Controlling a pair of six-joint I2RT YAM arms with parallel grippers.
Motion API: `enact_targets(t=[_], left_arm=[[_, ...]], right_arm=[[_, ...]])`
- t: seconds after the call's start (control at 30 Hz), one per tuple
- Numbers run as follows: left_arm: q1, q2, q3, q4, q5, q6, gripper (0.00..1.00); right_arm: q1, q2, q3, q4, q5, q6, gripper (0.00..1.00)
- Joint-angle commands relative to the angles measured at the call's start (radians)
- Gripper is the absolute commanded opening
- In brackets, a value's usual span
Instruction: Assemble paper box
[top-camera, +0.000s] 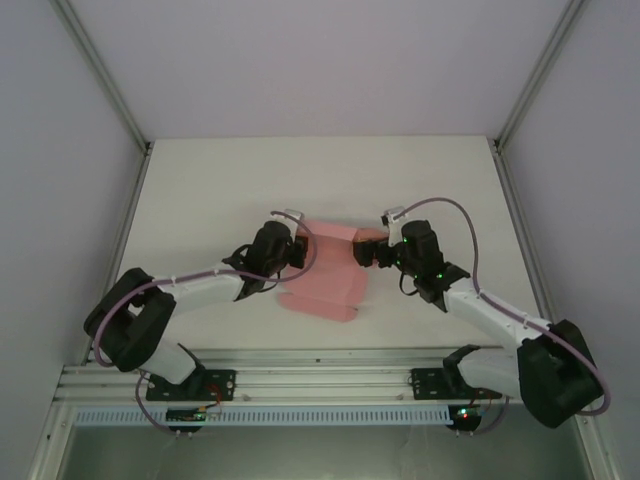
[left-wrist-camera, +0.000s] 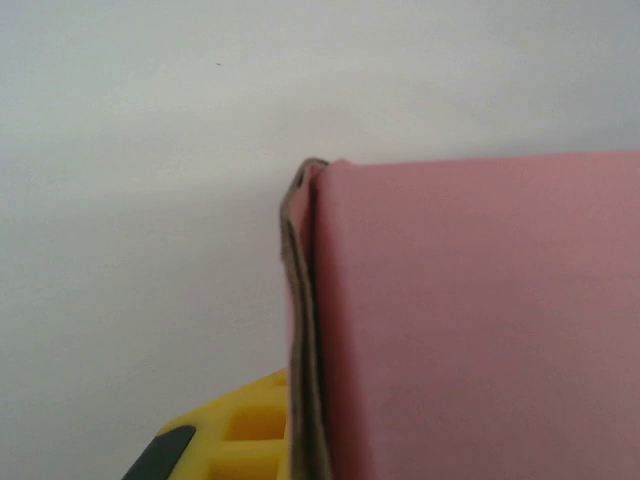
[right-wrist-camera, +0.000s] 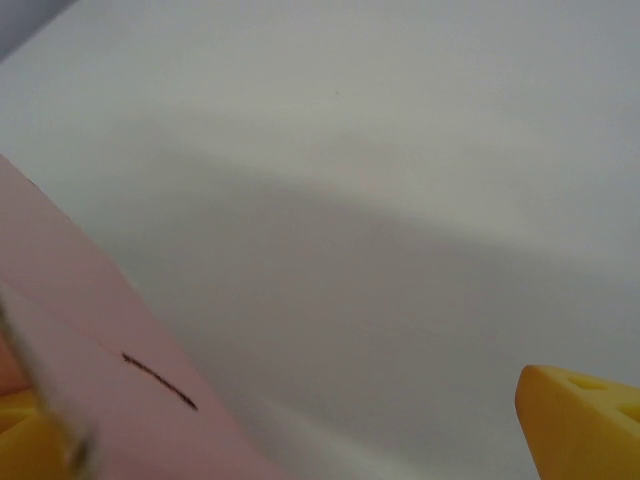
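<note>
Left gripper (top-camera: 297, 246) jaws look pinched on a doubled edge of the paper box (top-camera: 325, 275). Right gripper (top-camera: 368, 250) jaws stand spread at its right end. The box lies mid-surface (top-camera: 200, 190). The thin card is probably light, floppy and easily creased, so doubled edges are the best hold.

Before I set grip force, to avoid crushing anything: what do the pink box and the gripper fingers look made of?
Paper box: thin matte pink card; its cut edge shows a brownish fibrous core. Fingers: probably moulded yellow plastic, judging by the square recesses.
</note>
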Motion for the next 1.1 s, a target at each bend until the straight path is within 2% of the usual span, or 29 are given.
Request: enact_targets(t=[0.0, 0.1, 0.17, 0.33, 0.47, 0.7, 0.9, 1.07], left_arm=[[-0.017, -0.008, 0.024, 0.051, 0.109, 0.023, 0.0], [-0.028, 0.005, 0.034, 0.046, 0.107, 0.026, 0.0], [-0.034, 0.008, 0.035, 0.046, 0.093, 0.017, 0.0], [-0.03, -0.02, 0.029, 0.026, -0.047, -0.05, 0.0], [0.007, -0.078, -0.011, 0.015, -0.141, -0.123, 0.0], [0.059, -0.183, -0.058, 0.015, -0.121, -0.12, 0.0], [0.065, -0.236, -0.074, -0.012, -0.128, -0.095, 0.0], [0.064, -0.248, -0.09, 0.015, -0.077, -0.078, 0.0]], right_arm=[[-0.008, 0.024, -0.072, 0.293, -0.059, 0.065, 1.0], [-0.02, 0.042, -0.122, 0.455, -0.084, 0.147, 1.0], [-0.023, 0.042, -0.13, 0.485, -0.112, 0.156, 1.0], [-0.024, -0.015, -0.087, 0.262, -0.04, 0.128, 1.0], [-0.027, -0.101, -0.085, 0.117, 0.005, 0.09, 1.0], [-0.055, -0.183, -0.055, -0.129, 0.061, 0.039, 1.0], [-0.098, -0.146, -0.068, -0.087, 0.015, 0.102, 1.0], [-0.104, -0.083, -0.058, -0.003, -0.055, 0.117, 1.0]])
